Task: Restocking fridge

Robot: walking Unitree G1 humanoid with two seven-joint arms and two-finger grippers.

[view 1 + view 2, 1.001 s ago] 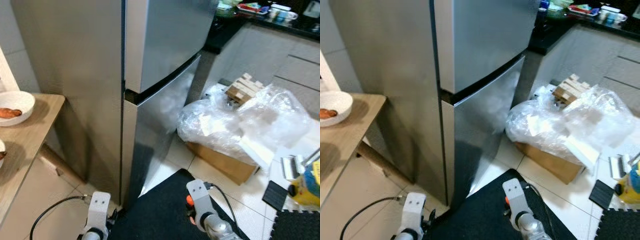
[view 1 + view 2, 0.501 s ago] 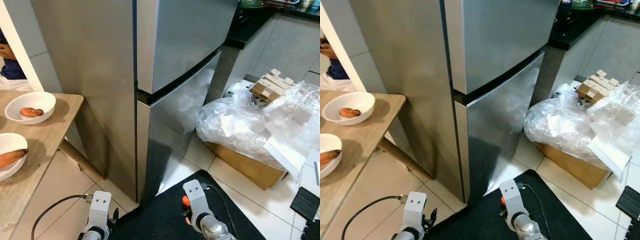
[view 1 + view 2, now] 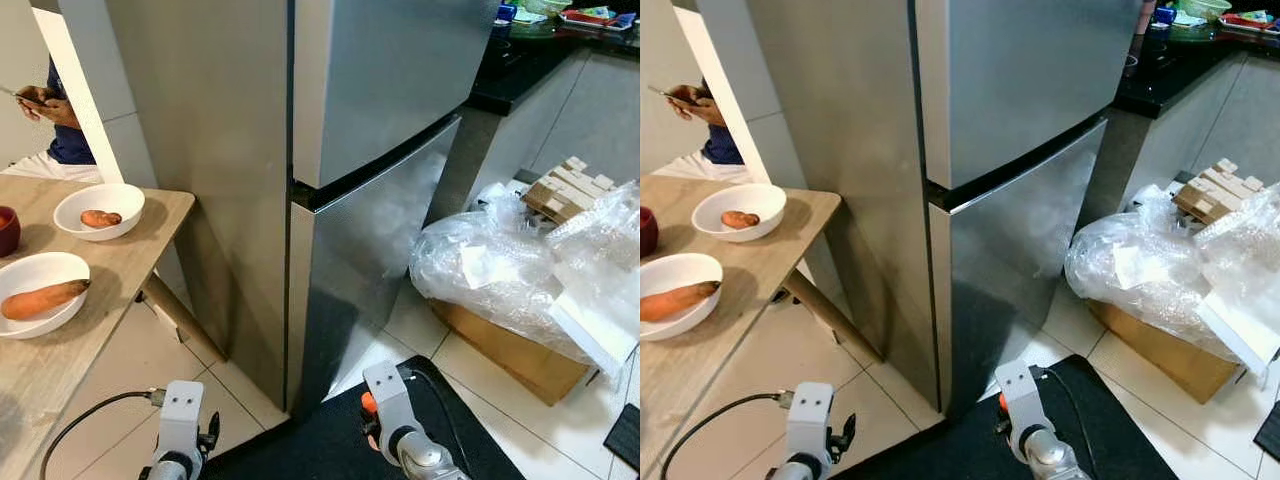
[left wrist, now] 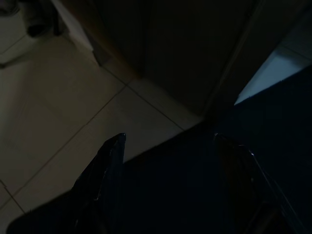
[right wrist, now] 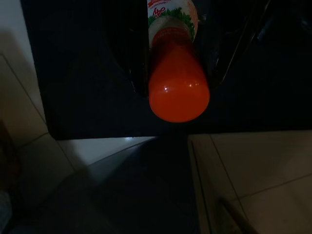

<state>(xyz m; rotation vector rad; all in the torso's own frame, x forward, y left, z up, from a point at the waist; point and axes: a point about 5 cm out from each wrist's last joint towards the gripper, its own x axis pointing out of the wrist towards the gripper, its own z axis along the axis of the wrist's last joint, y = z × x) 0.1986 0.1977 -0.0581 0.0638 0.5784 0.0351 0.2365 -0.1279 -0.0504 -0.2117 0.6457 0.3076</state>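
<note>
The steel fridge (image 3: 380, 120) stands straight ahead with its upper and lower doors both closed. My right gripper (image 5: 179, 90) hangs low over the black mat and is shut on an orange bottle (image 5: 178, 83) with a green and white label; the bottle shows as an orange spot (image 3: 368, 403) by the right arm (image 3: 395, 425). My left gripper (image 4: 170, 146) hangs idle by the fridge's lower corner, open, with nothing between its fingers. On the wooden table (image 3: 110, 275) at the left, one white bowl (image 3: 98, 210) holds a small sweet potato and a nearer one (image 3: 40, 300) holds a longer one.
A dark red bowl (image 3: 7, 230) sits at the table's left edge. Beyond the table a person (image 3: 55, 120) holds a phone. A cardboard box under crumpled plastic (image 3: 510, 290) and wooden blocks (image 3: 570, 190) lie on the floor right of the fridge. A black mat (image 3: 320, 455) lies underfoot.
The camera has turned left and come nearer the fridge, bringing the table, its bowls and the person into view. Both arms still hang low, the right one holding the bottle.
</note>
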